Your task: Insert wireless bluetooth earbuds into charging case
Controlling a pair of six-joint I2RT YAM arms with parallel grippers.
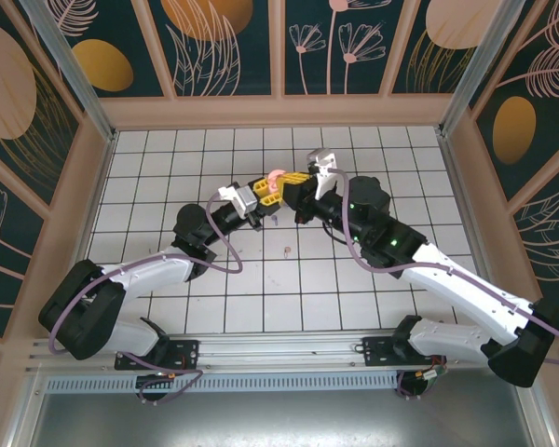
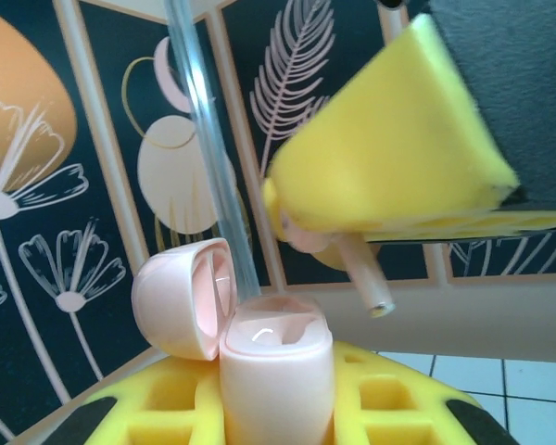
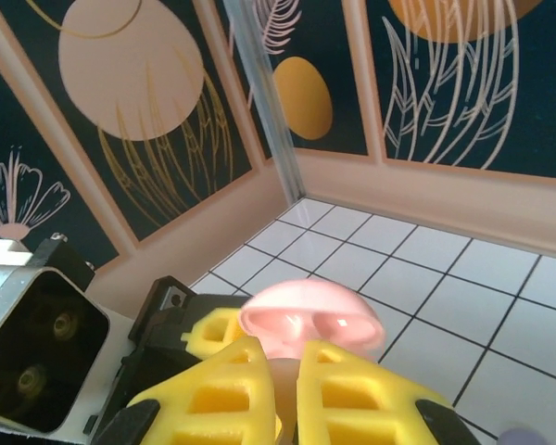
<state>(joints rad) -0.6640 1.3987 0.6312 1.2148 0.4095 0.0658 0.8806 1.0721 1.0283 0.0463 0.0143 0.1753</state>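
Observation:
My left gripper (image 2: 276,413) is shut on a pale pink charging case (image 2: 276,371) and holds it upright, its lid (image 2: 178,298) hinged open to the left. Just above and to the right of the case's open wells hangs a pale pink earbud (image 2: 363,276), stem pointing down, with my right gripper (image 3: 285,389) shut on it. In the right wrist view the earbud (image 3: 287,382) shows between the yellow fingers (image 3: 213,399), with the case lid (image 3: 310,320) right behind. From above, both grippers (image 1: 264,194) (image 1: 293,186) meet at mid-table around the case (image 1: 275,177).
A second tiny pink earbud (image 1: 287,250) lies on the white tiled floor (image 1: 168,168) just in front of the grippers. A lilac object (image 3: 519,436) peeks in at the bottom right of the right wrist view. Patterned walls enclose the table.

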